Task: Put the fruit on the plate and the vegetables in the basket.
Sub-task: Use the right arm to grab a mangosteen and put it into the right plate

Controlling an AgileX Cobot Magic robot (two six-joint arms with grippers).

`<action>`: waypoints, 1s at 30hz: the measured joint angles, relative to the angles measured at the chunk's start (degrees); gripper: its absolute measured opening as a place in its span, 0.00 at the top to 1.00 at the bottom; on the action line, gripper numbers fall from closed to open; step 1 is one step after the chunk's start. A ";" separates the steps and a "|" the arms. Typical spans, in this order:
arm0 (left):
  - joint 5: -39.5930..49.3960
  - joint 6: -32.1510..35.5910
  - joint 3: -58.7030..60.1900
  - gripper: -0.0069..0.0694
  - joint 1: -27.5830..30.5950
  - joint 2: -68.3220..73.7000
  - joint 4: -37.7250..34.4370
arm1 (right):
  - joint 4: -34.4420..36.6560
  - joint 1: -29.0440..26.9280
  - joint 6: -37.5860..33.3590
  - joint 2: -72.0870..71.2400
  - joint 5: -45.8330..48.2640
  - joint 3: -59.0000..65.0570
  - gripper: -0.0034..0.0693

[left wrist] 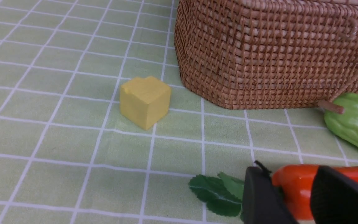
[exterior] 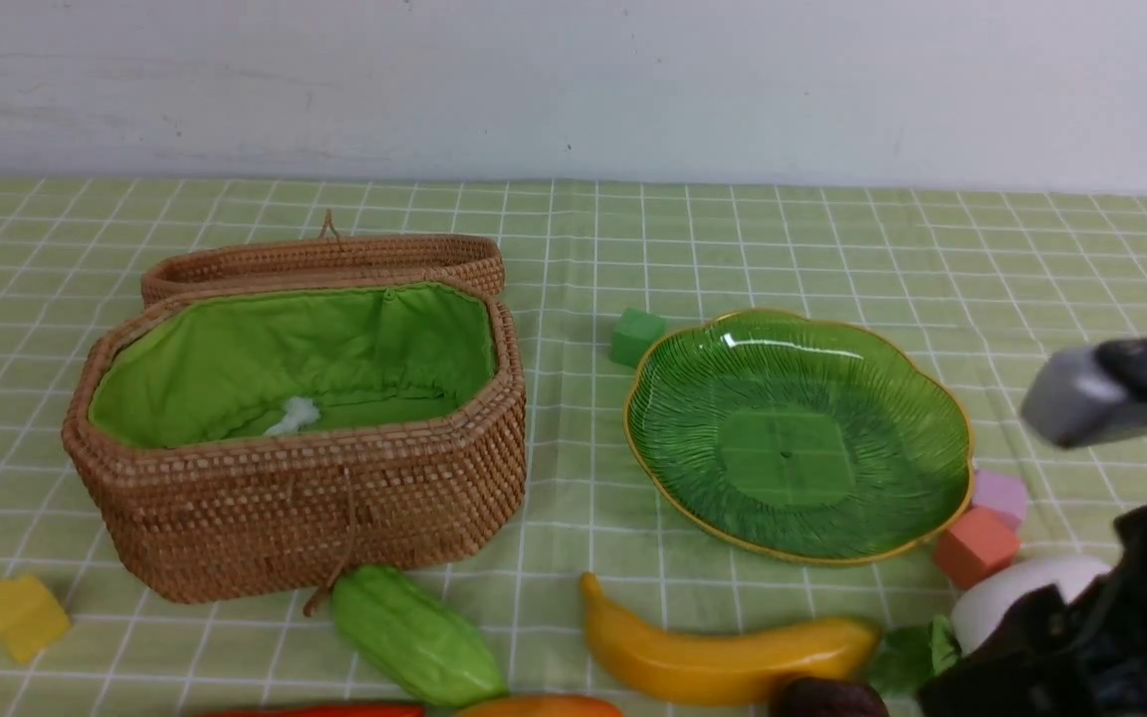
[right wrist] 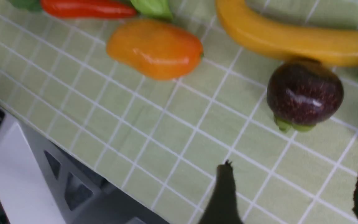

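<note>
Right at the worktop's [left wrist: 73, 140] near edge, the red pepper [left wrist: 292, 189] lies free of the left jaws. The right jaws are spread wide, nothing between them. The purple ball [right wrist: 305, 93] is seen just beyond, touching the banana [right wrist: 291, 40]. Farther back, the plate [exterior: 798, 428] and open basket [exterior: 305, 498] are seen side by side.

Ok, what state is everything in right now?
Wicker basket: lid open, no vegetables inside.
Green glass plate: empty.
Left gripper: part open, empty.
Right gripper: open, empty.
Banana, mango, purple fruit, gourd, radish, red pepper: on the tablecloth, unsorted.
</note>
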 joint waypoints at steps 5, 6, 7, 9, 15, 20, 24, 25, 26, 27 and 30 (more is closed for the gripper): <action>0.00 0.00 0.00 0.60 0.00 0.00 0.00 | -8.41 2.82 14.47 8.62 -2.52 0.00 0.03; 0.00 0.00 0.00 0.60 0.00 0.00 0.00 | -8.90 2.87 15.90 9.97 -3.23 0.00 0.02; 0.00 0.00 0.00 0.60 0.00 0.00 0.00 | -9.37 2.87 17.35 12.15 -4.34 0.00 0.03; 0.00 0.00 0.00 0.60 0.00 0.00 0.00 | -9.32 2.87 18.01 14.31 -5.79 0.00 0.04; 0.00 0.00 0.00 0.60 0.00 0.00 0.00 | -8.03 2.87 18.53 19.63 -10.75 0.00 0.08; 0.00 0.00 0.00 0.60 0.00 0.00 0.00 | -7.91 3.57 17.79 22.78 -12.43 0.00 0.09; 0.00 0.00 0.00 0.60 0.00 0.00 0.00 | -8.41 6.25 17.69 24.04 -13.56 -0.06 0.10; 0.00 0.00 0.00 0.60 0.00 0.00 0.00 | -8.60 6.43 17.85 24.14 -13.69 -0.06 0.10; 0.00 0.00 0.00 0.60 0.00 0.00 0.00 | -9.32 6.87 18.68 24.53 -14.19 -0.06 0.10; 0.00 0.00 0.00 0.60 0.00 0.00 0.00 | -9.72 6.90 19.48 24.88 -14.67 -0.06 0.10; 0.00 0.00 0.00 0.60 0.00 0.00 0.00 | -11.26 6.90 21.61 26.16 -16.60 -0.09 0.10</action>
